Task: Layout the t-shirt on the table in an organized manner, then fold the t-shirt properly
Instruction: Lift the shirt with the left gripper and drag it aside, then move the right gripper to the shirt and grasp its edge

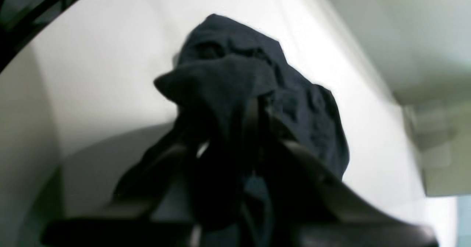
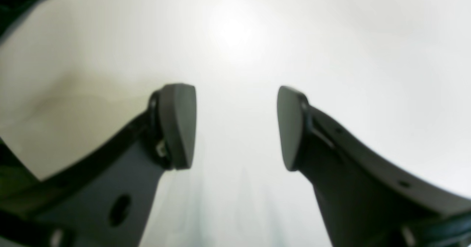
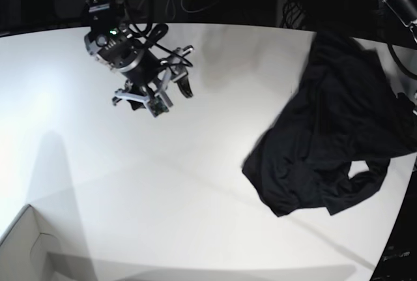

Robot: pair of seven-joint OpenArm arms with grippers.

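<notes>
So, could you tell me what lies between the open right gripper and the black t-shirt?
Only bare white table separates right gripper from t-shirt, seen in the base view.

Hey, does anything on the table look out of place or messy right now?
Yes. The t-shirt is a crumpled heap at the table's edge, not laid flat. The left claw is shut on a bunch of it; the right claw hangs open and empty.

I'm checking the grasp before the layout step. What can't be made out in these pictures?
- Left gripper: left wrist view, blurred and buried in the t-shirt; base view's right edge cuts it off.
- Shirt's sleeves and collar: base view, hidden in bunched folds.
- Cardboard box: cut by base view's corner.
</notes>
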